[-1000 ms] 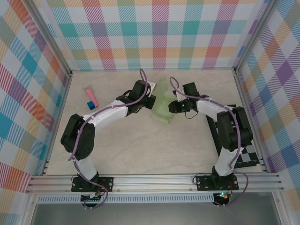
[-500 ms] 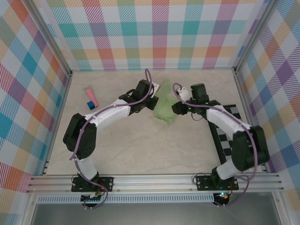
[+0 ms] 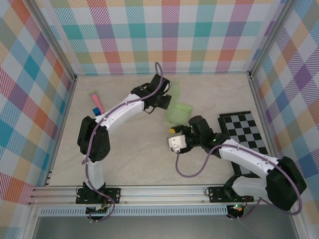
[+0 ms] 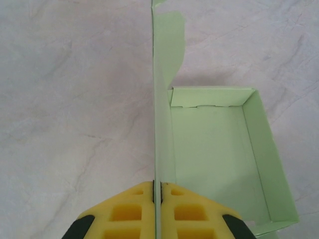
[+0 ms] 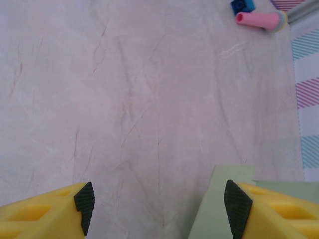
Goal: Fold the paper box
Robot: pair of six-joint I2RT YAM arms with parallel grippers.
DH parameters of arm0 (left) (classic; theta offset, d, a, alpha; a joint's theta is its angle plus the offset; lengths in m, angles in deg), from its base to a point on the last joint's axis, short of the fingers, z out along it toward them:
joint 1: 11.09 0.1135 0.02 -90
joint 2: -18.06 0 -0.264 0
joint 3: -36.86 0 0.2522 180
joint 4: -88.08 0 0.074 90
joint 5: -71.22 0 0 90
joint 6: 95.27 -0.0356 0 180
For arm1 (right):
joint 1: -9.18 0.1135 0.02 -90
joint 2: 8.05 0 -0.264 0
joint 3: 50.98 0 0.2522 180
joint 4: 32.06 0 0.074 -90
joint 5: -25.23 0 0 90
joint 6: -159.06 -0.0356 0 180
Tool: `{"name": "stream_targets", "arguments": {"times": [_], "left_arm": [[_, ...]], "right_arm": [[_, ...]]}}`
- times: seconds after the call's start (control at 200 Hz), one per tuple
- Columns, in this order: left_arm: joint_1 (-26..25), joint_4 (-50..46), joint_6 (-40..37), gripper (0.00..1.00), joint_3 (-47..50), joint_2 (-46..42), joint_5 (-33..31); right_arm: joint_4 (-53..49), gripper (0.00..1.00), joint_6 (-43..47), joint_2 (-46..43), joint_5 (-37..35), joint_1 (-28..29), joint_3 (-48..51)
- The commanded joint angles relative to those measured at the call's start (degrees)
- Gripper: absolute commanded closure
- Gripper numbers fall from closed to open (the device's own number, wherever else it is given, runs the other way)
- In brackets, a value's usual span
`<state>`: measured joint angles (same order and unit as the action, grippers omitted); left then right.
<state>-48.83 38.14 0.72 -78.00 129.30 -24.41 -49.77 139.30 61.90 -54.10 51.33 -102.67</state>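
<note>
While your left fingers (image 4: 127,213) pinch the paper box (image 3: 178,113) wall at upper centre, right fingers (image 5: 279,205) gape empty just below it; reach up-frame.

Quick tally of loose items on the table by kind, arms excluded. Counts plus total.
paper box: 1
checkered board: 1
pink stick: 1
blue block: 1
Total: 4
</note>
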Motion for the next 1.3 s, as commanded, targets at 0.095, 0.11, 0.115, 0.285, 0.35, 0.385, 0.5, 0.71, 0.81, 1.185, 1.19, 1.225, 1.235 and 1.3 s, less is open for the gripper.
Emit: {"name": "stream_targets", "arguments": {"times": [0.095,0.11,0.115,0.285,0.35,0.385,0.5,0.71,0.81,1.185,1.19,1.225,1.235,1.3], "left_arm": [[0.03,-10.14,6.86,1.00,-4.68,1.42,-0.70],[0.05,-10.29,6.98,1.00,-4.78,1.34,-0.62],[0.04,-10.30,6.99,1.00,-4.80,1.35,-0.53],[0.13,-9.87,7.27,1.00,-4.30,0.46,0.28],[0.12,-9.96,7.06,1.00,-4.37,0.34,0.77],[0.12,-9.98,7.02,1.00,-4.32,0.32,0.84],[0.21,-9.83,6.33,1.00,-3.79,0.21,1.14],[0.38,-9.65,5.69,1.00,-3.25,0.53,-2.16],[0.73,-9.43,5.51,1.00,-3.40,1.06,-2.05],[0.95,-9.69,3.33,1.00,-3.14,1.28,-1.24],[0.93,-9.69,3.32,1.00,-3.14,1.31,-1.23],[1.00,-9.70,3.32,1.00,-3.18,1.38,-1.28],[1.02,-9.70,3.32,1.00,-3.22,1.38,-1.24],[1.09,-9.20,3.38,1.00,-3.07,1.36,-0.22]], "right_arm": [[19.29,0.26,14.99,8.26,-17.80,0.91,2.71],[20.10,0.26,15.46,8.83,-18.57,0.91,2.79],[20.37,0.27,15.55,9.08,-18.80,0.91,2.83],[29.96,0.31,17.21,15.17,-25.24,1.09,2.88],[31.05,0.37,16.51,16.99,-27.14,1.09,1.86],[30.43,0.42,16.13,17.84,-27.99,1.09,1.10],[28.47,0.51,14.14,18.57,-27.99,1.12,-0.22],[30.54,0.50,13.13,17.51,-28.31,0.96,1.43],[29.35,0.50,12.41,17.73,-28.44,0.27,1.36],[32.32,0.54,9.50,20.65,-27.57,-3.26,0.25],[32.51,0.54,9.49,20.61,-27.61,-3.28,0.33],[32.61,0.54,9.32,20.50,-27.17,-3.48,0.31],[32.18,0.54,9.26,20.49,-27.02,-3.55,0.31],[29.54,0.53,8.55,20.09,-25.39,-3.92,-0.39]]}}
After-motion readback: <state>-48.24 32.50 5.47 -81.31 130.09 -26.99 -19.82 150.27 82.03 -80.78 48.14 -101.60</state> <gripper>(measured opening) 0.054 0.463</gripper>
